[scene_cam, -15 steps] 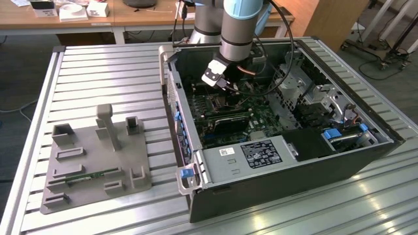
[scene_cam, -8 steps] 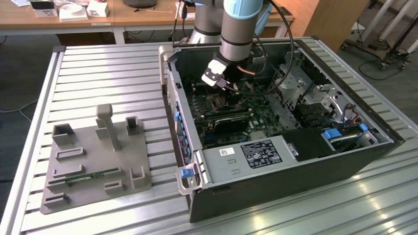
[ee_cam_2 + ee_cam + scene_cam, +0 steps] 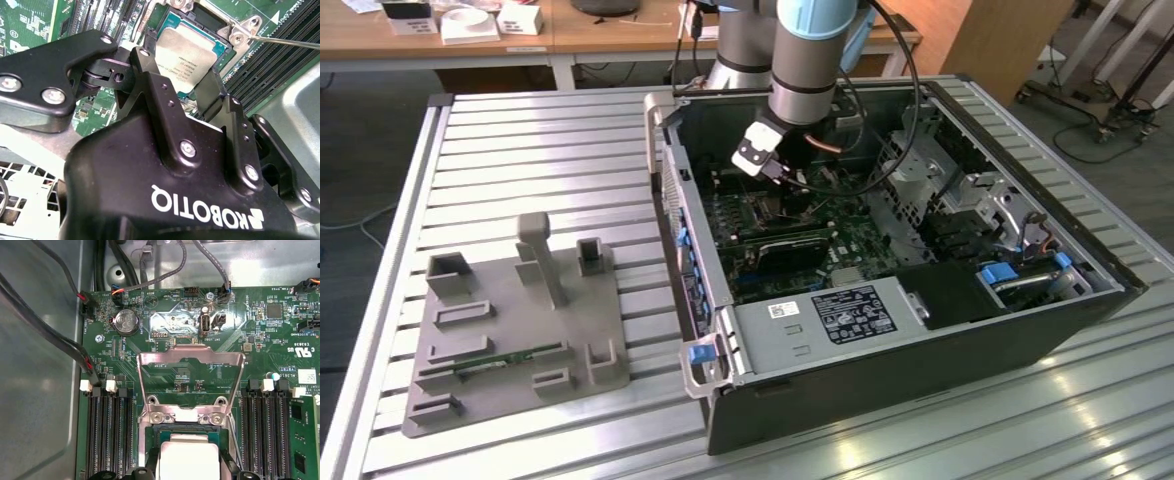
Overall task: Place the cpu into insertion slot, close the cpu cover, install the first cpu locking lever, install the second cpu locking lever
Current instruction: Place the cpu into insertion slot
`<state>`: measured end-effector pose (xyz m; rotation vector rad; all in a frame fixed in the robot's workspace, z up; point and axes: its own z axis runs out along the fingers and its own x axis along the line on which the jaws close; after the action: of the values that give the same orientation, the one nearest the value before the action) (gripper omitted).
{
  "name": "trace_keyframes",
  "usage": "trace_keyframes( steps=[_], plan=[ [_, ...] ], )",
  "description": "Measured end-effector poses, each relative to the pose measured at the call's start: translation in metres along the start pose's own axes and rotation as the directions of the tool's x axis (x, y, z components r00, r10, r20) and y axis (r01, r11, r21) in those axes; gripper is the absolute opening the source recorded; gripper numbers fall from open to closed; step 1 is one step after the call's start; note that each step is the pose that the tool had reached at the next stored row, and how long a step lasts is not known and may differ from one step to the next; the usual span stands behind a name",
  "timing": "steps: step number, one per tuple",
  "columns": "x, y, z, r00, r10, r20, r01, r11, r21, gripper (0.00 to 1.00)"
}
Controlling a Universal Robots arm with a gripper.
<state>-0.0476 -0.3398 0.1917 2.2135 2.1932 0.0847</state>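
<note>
Inside the open computer case [image 3: 1067, 330], my gripper [image 3: 781, 185] is down over the motherboard. The cpu [image 3: 187, 47], a flat silver-topped square, lies at the insertion slot [image 3: 221, 48], whose dark rim frames it. In the second wrist view my gripper [image 3: 182, 85] straddles the cpu, with one black finger [image 3: 150, 70] against each of two opposite edges. In the first wrist view the cpu [image 3: 189, 457] sits between the same fingers. The cpu cover [image 3: 190, 357] is swung open and stands up behind the slot. A thin metal locking lever [image 3: 285, 43] juts out beside the slot, unlatched.
Long black memory slots [image 3: 107, 435] flank the socket on both sides. Black cables [image 3: 50, 335] run along the case wall. A coin battery [image 3: 125, 322] sits beyond the cover. On the slatted table, a grey fixture [image 3: 520, 330] stands at the exterior view's left of the case.
</note>
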Motion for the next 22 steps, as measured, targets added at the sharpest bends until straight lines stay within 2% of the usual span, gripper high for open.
trace_keyframes(
  steps=[3, 15, 22],
  plan=[
    [0.0001, 0.0001, 0.0, 1.0, 0.0, -0.0022, 0.0, 1.0, -0.0001, 0.54],
    [0.0005, -0.0004, 0.0027, 1.0, 0.002, -0.0005, -0.002, 1.0, 0.0018, 0.54],
    [0.0005, -0.0005, 0.0029, 1.0, 0.002, -0.0034, -0.002, 1.0, 0.0017, 0.54]
  ],
)
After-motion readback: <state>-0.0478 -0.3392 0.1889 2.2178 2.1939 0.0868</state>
